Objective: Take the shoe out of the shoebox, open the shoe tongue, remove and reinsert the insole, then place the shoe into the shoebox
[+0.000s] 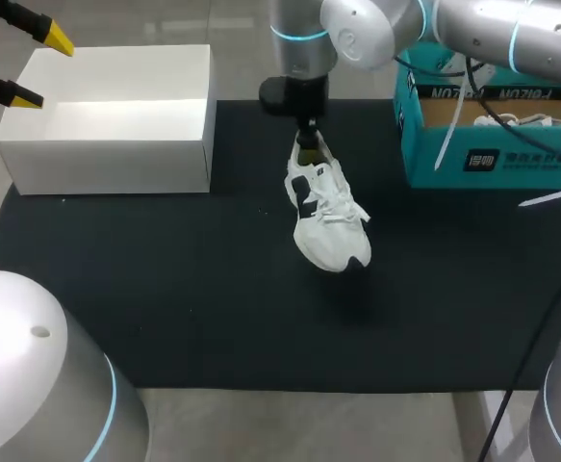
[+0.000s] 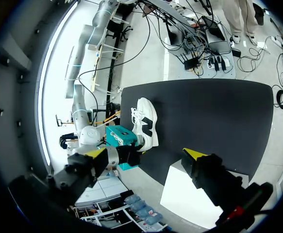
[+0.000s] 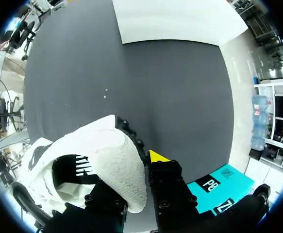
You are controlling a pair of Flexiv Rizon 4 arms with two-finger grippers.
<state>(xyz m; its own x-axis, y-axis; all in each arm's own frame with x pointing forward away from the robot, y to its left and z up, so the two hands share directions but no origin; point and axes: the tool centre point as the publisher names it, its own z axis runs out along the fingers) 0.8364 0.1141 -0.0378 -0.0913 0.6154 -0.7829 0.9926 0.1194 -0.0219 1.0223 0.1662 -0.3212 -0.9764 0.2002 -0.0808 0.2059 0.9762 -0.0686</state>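
Observation:
A white sneaker [image 1: 323, 207] with a dark side mark is in the middle of the black mat [image 1: 165, 289], toe toward the table's front. A shadow lies on the mat just beyond its toe. My right gripper [image 1: 307, 144] lifts it by its heel. In the right wrist view the right gripper [image 3: 141, 167] is shut on the heel collar of the sneaker [image 3: 107, 155], one finger inside and one yellow-tipped finger [image 3: 157, 157] outside. My left gripper [image 1: 20, 63] stands open above the white box's far left corner, holding nothing. From the left wrist view the sneaker [image 2: 145, 124] lies far ahead of the left gripper [image 2: 146, 155].
An open white box [image 1: 116, 154] stands at the back left of the mat. A teal shoebox [image 1: 492, 159] at the back right holds another white shoe [image 1: 525, 120]. Cables hang from my right arm over the teal box.

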